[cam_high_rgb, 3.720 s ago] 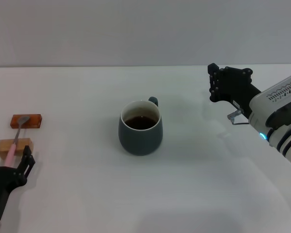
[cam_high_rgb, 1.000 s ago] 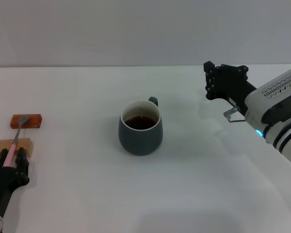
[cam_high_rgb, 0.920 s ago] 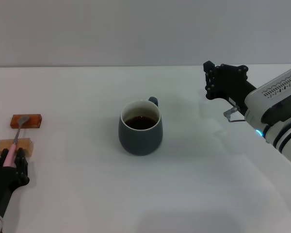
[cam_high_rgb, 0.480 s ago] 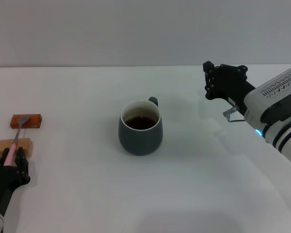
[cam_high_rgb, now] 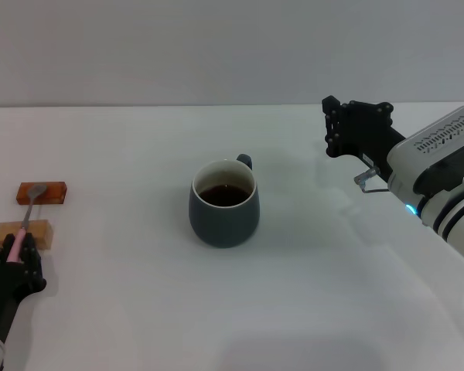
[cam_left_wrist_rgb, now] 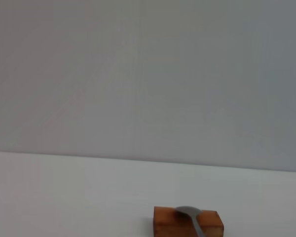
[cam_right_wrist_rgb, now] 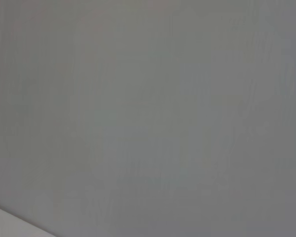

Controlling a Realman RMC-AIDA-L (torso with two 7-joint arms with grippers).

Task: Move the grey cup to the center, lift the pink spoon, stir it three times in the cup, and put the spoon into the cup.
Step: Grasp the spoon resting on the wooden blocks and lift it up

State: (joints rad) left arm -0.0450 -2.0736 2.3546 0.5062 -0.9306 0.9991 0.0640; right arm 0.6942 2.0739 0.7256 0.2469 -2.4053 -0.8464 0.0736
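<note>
The grey cup [cam_high_rgb: 223,205], dark blue-grey with dark liquid inside, stands at the table's middle with its handle turned to the far side. The pink spoon [cam_high_rgb: 25,219] lies across two wooden blocks at the left edge, its metal bowl on the far block. My left gripper [cam_high_rgb: 16,250] is at the near end of the pink handle, its fingers closed around it. In the left wrist view the pink spoon's bowl [cam_left_wrist_rgb: 188,212] rests on the far block [cam_left_wrist_rgb: 164,222]. My right gripper [cam_high_rgb: 330,127] hangs shut above the table, right of the cup and apart from it.
The near wooden block [cam_high_rgb: 37,230] and the far wooden block [cam_high_rgb: 52,192] carry the spoon. The white table [cam_high_rgb: 309,294] runs to a grey wall behind. The right wrist view shows that wall and a corner of the table.
My left gripper moved up to the handle's end and closed its fingers on it; in the last second it barely shifted. The right gripper drifted slightly left and up. The cup stayed still.
</note>
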